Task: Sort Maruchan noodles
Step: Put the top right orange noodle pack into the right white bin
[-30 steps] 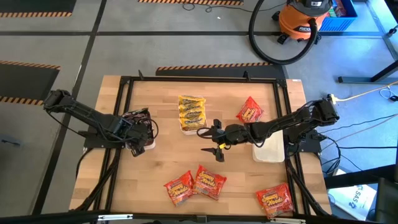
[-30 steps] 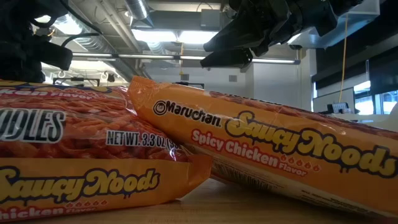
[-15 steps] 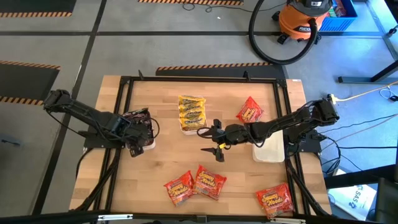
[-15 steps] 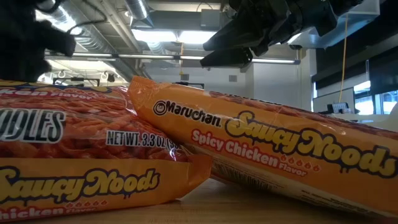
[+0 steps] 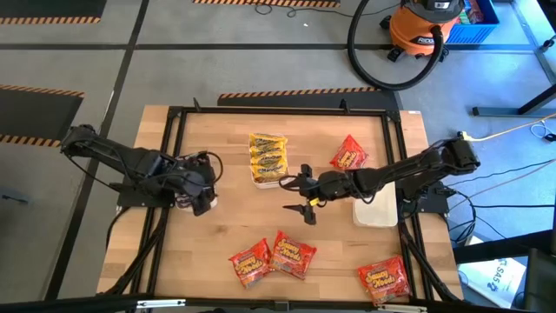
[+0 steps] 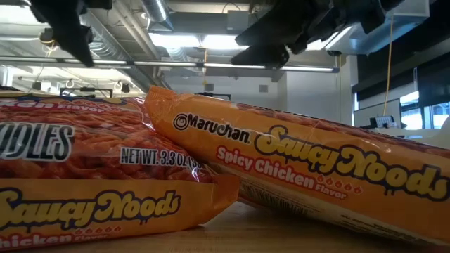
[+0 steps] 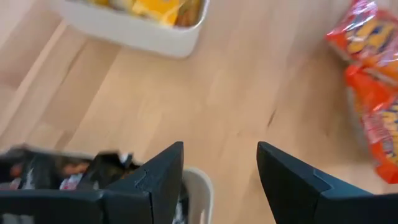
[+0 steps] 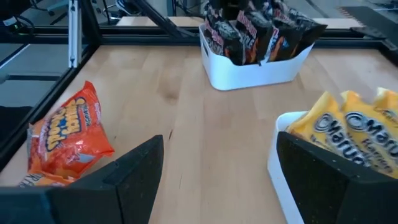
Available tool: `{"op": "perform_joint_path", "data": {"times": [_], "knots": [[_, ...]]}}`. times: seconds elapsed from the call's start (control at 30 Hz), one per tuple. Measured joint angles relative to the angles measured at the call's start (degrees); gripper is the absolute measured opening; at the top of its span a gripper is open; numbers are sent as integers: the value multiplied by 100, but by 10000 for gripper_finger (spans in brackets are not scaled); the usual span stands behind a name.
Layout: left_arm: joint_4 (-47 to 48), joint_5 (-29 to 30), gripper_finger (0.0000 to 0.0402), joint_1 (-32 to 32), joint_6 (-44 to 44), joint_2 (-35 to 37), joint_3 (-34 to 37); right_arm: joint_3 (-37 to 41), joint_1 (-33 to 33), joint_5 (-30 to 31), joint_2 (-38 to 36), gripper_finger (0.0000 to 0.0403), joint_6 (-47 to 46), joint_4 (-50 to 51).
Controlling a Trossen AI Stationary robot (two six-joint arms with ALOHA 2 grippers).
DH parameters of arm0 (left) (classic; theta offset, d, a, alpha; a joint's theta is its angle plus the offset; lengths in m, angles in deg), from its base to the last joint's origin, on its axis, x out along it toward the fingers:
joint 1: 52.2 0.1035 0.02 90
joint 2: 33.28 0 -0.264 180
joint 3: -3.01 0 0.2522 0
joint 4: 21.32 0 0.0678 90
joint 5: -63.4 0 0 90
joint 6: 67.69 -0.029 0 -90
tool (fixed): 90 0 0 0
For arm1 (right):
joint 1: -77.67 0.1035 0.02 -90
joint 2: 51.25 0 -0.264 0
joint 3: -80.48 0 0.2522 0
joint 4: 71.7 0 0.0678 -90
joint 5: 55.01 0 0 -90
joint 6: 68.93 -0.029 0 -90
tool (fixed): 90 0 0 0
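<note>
My left gripper hangs open above the white tray of dark packets at the table's left; nothing is between its fingers. My right gripper hovers open over the table's middle, holding nothing. The yellow Maruchan noodles stand in a white tray just beyond it. One red-orange packet lies at the far right. Two red-orange packets overlap near the front edge, and a third lies at the front right. The dark packets also show upright in their tray.
An empty-looking white tray sits under my right arm at the table's right. A black metal frame runs around the tabletop. Bare wood lies between the trays and the front packets. The two front packets fill the low view.
My left gripper has risen from the tray of dark packets and tipped its fingers up toward level, shifting a little toward the table's middle. It carries nothing. My right gripper has kept its place.
</note>
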Motion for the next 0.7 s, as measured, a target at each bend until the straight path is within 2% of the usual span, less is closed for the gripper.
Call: {"op": "perform_joint_path", "data": {"times": [0.1,0.27,0.5,0.6,0.7], "knots": [[-354,93,196,0,-292,-103,0,0,0,126,-257,292,-4,426],[-1050,601,196,0,-952,-382,24,0,0,430,-661,292,-168,1122],[-3481,500,196,0,-2451,-968,714,0,-100,1164,-1229,292,-688,2283],[-4534,320,196,0,-3026,-1260,1045,-2,-420,1219,-1465,292,-1218,2861],[-5280,308,196,7,-3247,-1513,1238,-2,-917,1175,-1613,292,-1774,3627]]}}
